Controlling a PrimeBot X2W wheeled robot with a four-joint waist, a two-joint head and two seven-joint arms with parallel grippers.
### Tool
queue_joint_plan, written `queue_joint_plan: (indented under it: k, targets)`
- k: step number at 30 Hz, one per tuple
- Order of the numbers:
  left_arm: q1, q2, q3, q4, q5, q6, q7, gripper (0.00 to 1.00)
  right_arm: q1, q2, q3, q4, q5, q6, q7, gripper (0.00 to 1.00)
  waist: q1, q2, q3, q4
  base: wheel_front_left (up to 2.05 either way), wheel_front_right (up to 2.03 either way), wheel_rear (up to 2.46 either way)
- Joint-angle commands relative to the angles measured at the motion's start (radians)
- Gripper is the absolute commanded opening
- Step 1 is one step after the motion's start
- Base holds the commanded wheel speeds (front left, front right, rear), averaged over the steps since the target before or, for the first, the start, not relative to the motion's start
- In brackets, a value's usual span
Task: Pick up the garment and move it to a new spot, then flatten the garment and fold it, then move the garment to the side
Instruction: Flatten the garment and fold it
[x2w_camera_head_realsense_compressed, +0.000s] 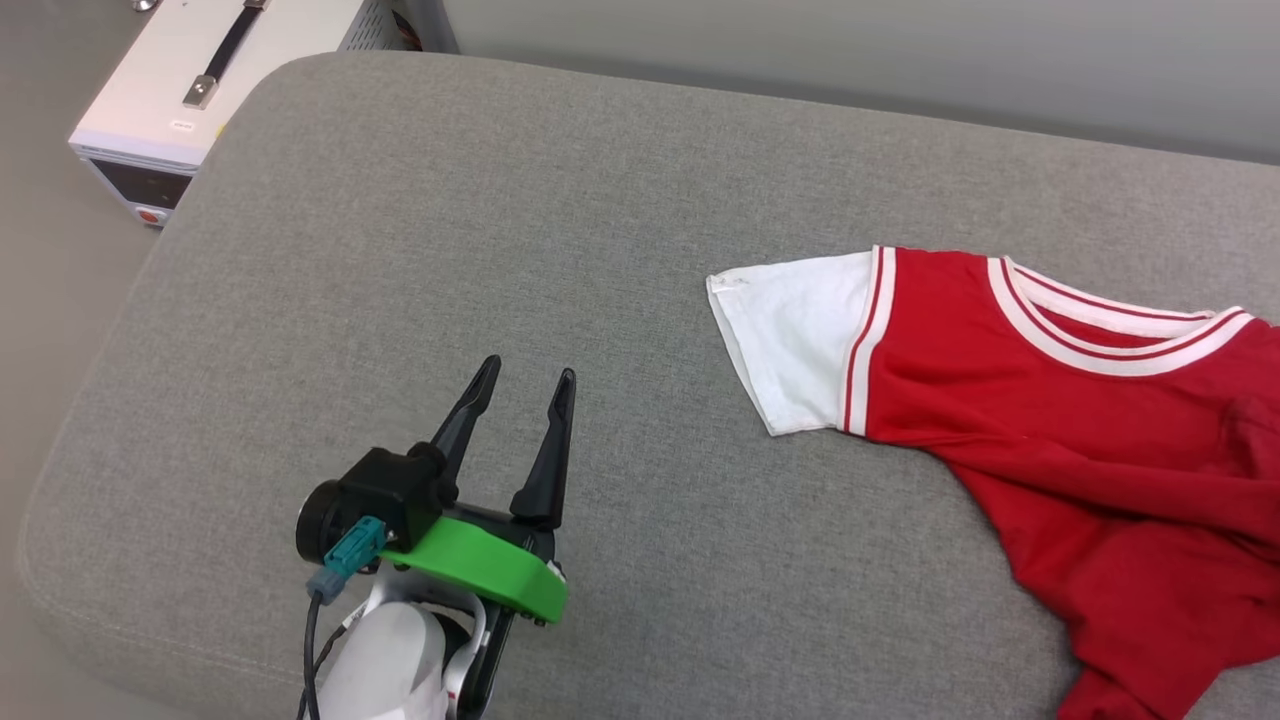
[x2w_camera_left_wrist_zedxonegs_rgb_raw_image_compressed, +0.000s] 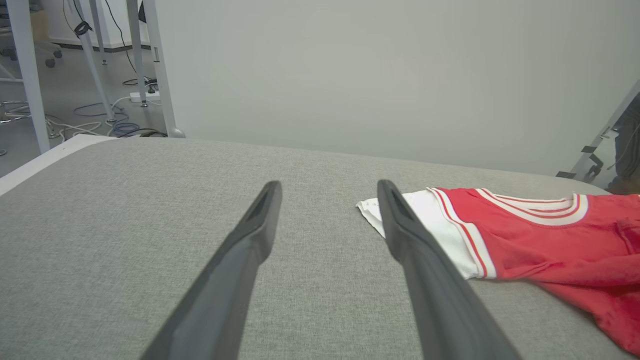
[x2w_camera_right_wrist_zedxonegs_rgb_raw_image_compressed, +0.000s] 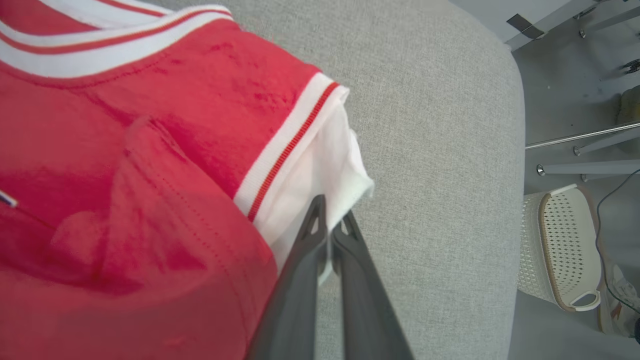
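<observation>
Right end effector (x2w_camera_right_wrist_zedxonegs_rgb_raw_image_compressed: 331, 210) pinching garment (x2w_camera_right_wrist_zedxonegs_rgb_raw_image_compressed: 150, 150) sleeve in wrist view, left end effector (x2w_camera_head_realsense_compressed: 529, 368) spread

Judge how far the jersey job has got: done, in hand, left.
Done: nothing; the red jersey lies rumpled on the grey cushion. In hand: the right gripper is shut on its white sleeve; the left gripper hangs open, apart. Left: lifting, moving, flattening, folding, setting aside.

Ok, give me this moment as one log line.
left gripper: open, empty, apart from garment | right gripper: shut on garment's white sleeve | garment: rumpled, on grey cushion
</observation>
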Motion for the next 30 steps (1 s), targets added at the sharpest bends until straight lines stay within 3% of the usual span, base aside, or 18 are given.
queue_joint_plan:
  k: [1,3,4,5,6,12,19,26,27,30]
  targets:
    - [-0.011,0.005,-0.003,0.006,-0.001,-0.003,-0.006,1.00,0.004,0.018,-0.005,0.025,-0.013,-0.001,-0.021,0.00,0.0000,-0.0001,0.018,0.003,0.00,0.00,0.00]
    - [-0.016,0.008,-0.007,0.009,-0.002,-0.003,-0.006,1.00,-0.006,0.037,-0.008,0.060,-0.026,-0.001,-0.050,0.00,0.0000,-0.0001,0.025,0.005,0.00,0.00,0.00]
    - [-0.020,0.009,-0.009,0.010,-0.003,-0.003,-0.006,1.00,-0.014,0.047,-0.009,0.085,-0.039,-0.001,-0.071,0.15,0.0000,-0.0001,0.028,0.006,0.00,0.00,0.00]
    - [-0.021,0.011,-0.009,0.011,-0.003,-0.003,-0.006,1.00,-0.021,0.054,-0.011,0.104,-0.051,-0.001,-0.090,0.70,0.0000,-0.0001,0.030,0.006,0.00,0.00,0.00]
    - [-0.024,0.012,-0.011,0.013,-0.004,-0.003,-0.006,1.00,-0.034,0.065,-0.014,0.132,-0.067,-0.001,-0.120,1.00,0.0000,-0.0001,0.032,0.006,0.00,0.00,0.00]
    - [-0.028,0.020,-0.003,0.020,-0.004,-0.003,-0.006,1.00,-0.093,0.108,-0.007,0.205,-0.101,-0.001,-0.240,1.00,0.0000,-0.0001,0.020,-0.012,0.00,0.00,0.00]
    - [-0.014,0.022,0.009,0.026,-0.007,-0.003,-0.006,1.00,-0.120,0.143,0.008,0.168,-0.099,-0.001,-0.336,1.00,0.0000,-0.0001,-0.040,-0.071,0.00,0.00,0.00]
    - [-0.002,0.019,0.023,0.014,-0.035,-0.003,-0.006,1.00,-0.070,0.209,-0.028,0.001,-0.070,-0.001,-0.478,1.00,0.0000,-0.0001,-0.089,-0.138,0.00,0.00,0.00]
    - [0.004,0.016,0.028,0.009,-0.051,-0.003,-0.006,1.00,-0.007,0.265,-0.063,-0.091,-0.059,-0.001,-0.560,1.00,0.0000,-0.0001,-0.100,-0.164,0.00,0.00,0.00]
    - [0.011,0.013,0.026,0.010,-0.061,-0.003,-0.006,1.00,0.068,0.333,-0.105,-0.171,-0.052,-0.001,-0.634,1.00,0.0000,-0.0001,-0.103,-0.182,0.00,0.00,0.00]
